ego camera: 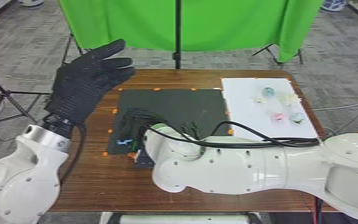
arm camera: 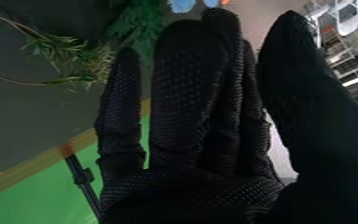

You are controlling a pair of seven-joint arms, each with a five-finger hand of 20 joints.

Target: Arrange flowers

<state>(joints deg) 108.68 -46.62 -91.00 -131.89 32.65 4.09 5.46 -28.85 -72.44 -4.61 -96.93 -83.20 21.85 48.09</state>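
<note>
On the mat [ego camera: 175, 97] in the head view, stems [ego camera: 191, 129] lie beside the right hand [ego camera: 140, 116]; in the right wrist view its fingers are straight, thumb apart, and a low sweep could snag nearby leaves [arm camera: 69, 52] and drag them.

Head view: from above the near side of the dark mat [ego camera: 180, 104], facing forward and down, set back enough to frame mat and worktop [ego camera: 189, 78]. Right wrist view: low by the mat, tight on the right hand [ego camera: 140, 120], looking along its fingers. Shared: mat, worktop edge beyond it, green cloth [ego camera: 233, 25] past that.
</note>
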